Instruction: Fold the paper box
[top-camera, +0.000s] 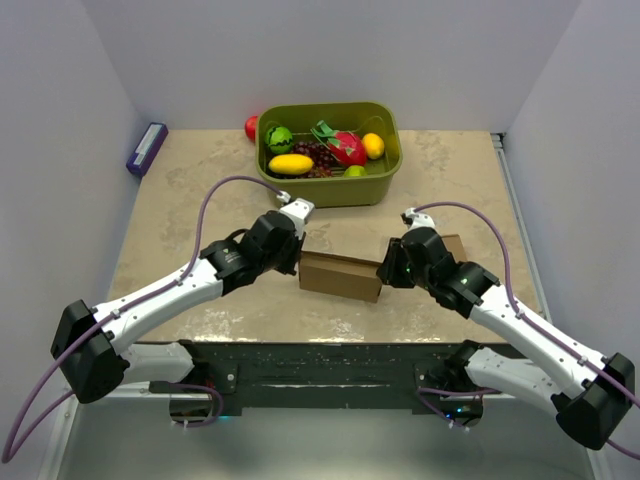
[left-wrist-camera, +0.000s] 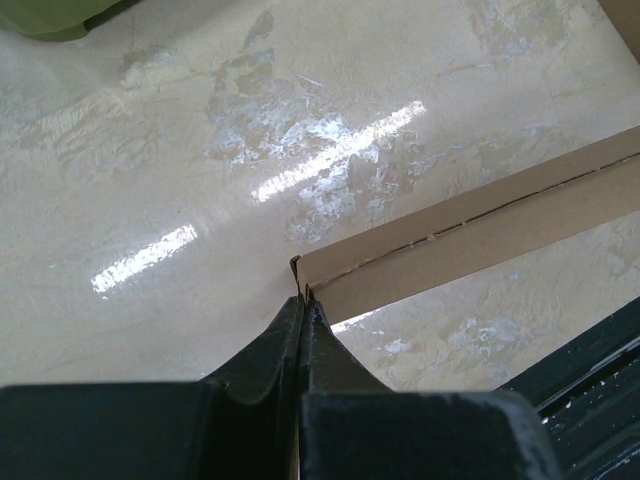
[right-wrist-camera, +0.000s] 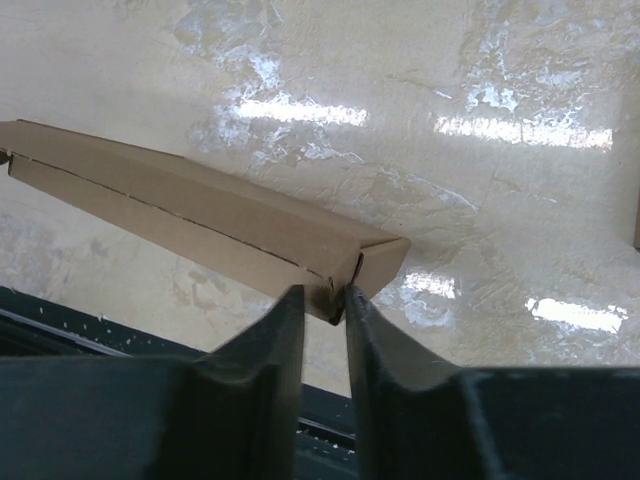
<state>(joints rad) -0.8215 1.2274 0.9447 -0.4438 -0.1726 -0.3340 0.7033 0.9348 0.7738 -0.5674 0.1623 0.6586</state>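
Left gripper (left-wrist-camera: 303, 305) first: its 2 fingers (left-wrist-camera: 270, 350) are pinched tight together, no gap at all, with the end corner of the paper box (left-wrist-camera: 470, 235) nipped right at the tips.

Over to the right gripper (right-wrist-camera: 323, 297): the 2 fingers (right-wrist-camera: 265, 345) stand a narrow slit apart. The box's other end corner pokes down into that slit, but I cannot tell whether the pads actually press on it.

So the paper box spans the 2 grippers, a long brown piece with a slit seam running along its length. It sits on the near side of the green bin (top-camera: 340, 190), close in front of its front wall. I cannot tell whether it rests on the beige table (top-camera: 170, 200) or hangs just above it.

The bin holds fruit (top-camera: 291, 163): yellow, green, red, orange and a dark bunch of grapes. 1 red fruit (top-camera: 251, 127) peeks out behind the bin's far left corner. A small cardboard piece (top-camera: 455, 245) lies nearer than the bin and to its right, just behind the right gripper. A purple block (top-camera: 147, 148) lies well left of the bin, against the wall.
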